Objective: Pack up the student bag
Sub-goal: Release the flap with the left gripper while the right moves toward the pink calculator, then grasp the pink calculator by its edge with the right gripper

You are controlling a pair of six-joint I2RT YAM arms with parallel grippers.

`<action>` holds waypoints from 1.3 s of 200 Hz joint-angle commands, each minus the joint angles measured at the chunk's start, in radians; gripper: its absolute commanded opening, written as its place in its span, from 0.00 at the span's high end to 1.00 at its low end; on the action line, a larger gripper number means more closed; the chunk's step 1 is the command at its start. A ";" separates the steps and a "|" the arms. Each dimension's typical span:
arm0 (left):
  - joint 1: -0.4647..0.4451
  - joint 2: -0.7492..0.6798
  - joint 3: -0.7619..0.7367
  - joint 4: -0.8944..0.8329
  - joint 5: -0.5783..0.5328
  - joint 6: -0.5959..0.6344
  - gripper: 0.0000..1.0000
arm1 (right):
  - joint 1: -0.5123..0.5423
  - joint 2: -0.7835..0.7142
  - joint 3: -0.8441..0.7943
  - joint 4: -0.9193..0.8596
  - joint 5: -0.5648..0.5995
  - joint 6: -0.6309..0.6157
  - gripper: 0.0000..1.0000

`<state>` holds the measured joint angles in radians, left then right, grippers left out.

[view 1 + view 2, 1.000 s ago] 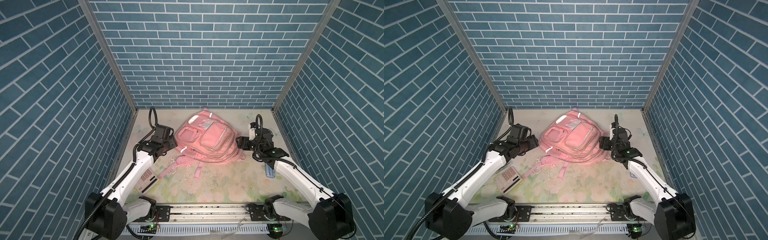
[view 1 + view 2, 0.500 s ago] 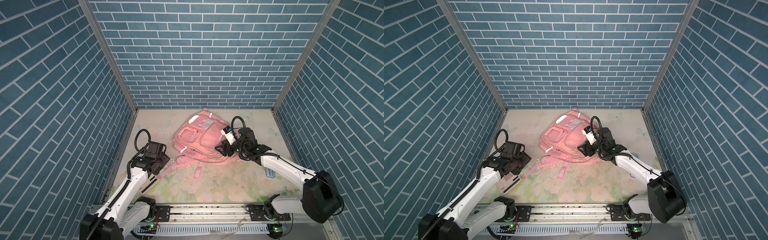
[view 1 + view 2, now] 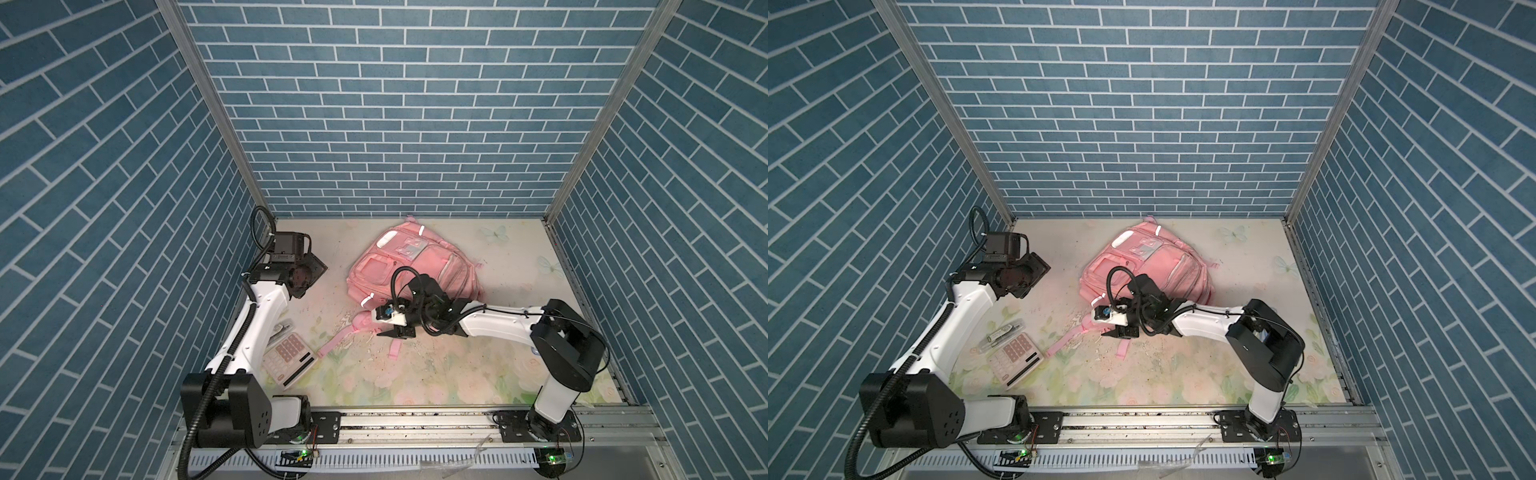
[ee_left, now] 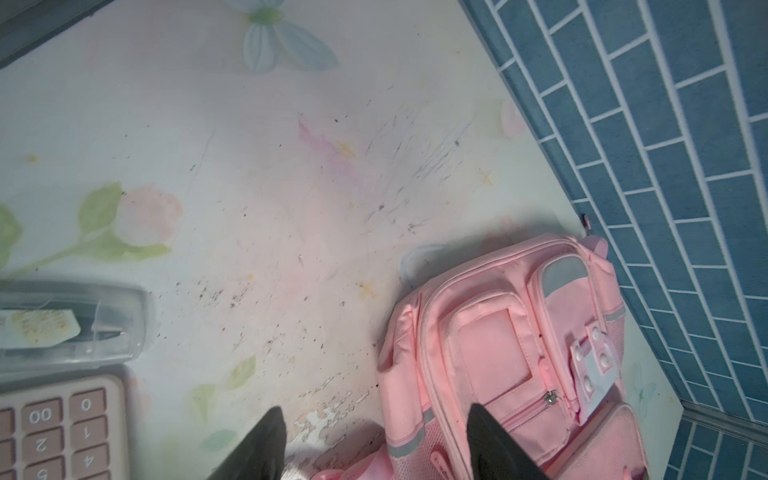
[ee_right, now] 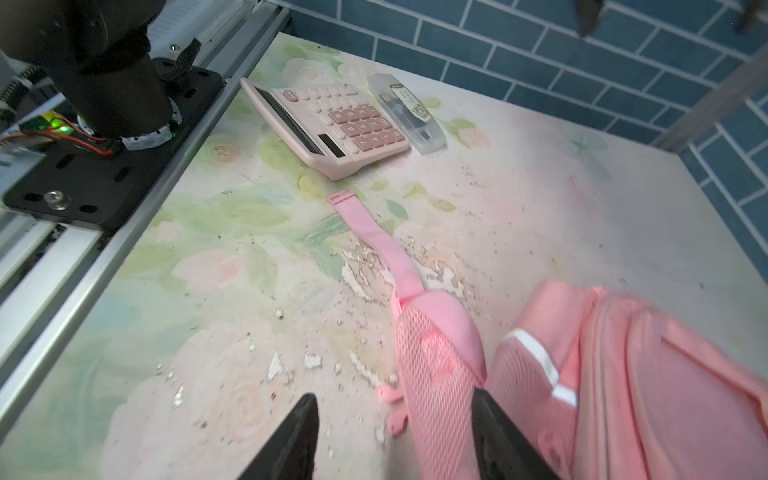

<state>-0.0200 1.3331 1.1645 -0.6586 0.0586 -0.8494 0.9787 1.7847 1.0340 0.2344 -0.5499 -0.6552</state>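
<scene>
Nearest us on the counter point(image 3: 457, 374) lie a calculator point(image 3: 289, 355) and a clear pen case point(image 3: 282, 328), both unpacked. Past them our right pincer point(image 5: 395, 415) hangs low, jaws apart astride the padded strap point(image 5: 436, 353), not pinching it. Beyond lies the bag point(image 3: 415, 266), front up, near the back wall, its zips seemingly shut. Our left pincer point(image 4: 374, 409) hovers beside it, wide and empty. We judge we are readying the bag; next we need a firm hold on the strap, then a zip pull.

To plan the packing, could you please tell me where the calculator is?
In both top views the calculator lies front left on the table beside the left arm, a clear case just behind it, the bag's strap to its right.
</scene>
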 commanded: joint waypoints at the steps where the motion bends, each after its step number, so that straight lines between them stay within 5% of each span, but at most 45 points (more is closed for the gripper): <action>1: 0.011 0.055 0.062 -0.004 0.029 0.108 0.30 | 0.049 0.068 0.056 0.101 0.001 -0.217 0.41; 123: 0.069 0.182 0.119 0.063 0.188 0.282 0.30 | 0.267 0.447 0.368 0.239 0.159 -0.391 0.49; 260: 0.092 0.179 0.074 0.095 0.229 0.308 0.30 | 0.320 0.546 0.455 0.175 0.190 -0.471 0.57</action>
<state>0.0643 1.5150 1.2537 -0.5705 0.2817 -0.5629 1.2854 2.2974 1.4631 0.4290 -0.3611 -1.0561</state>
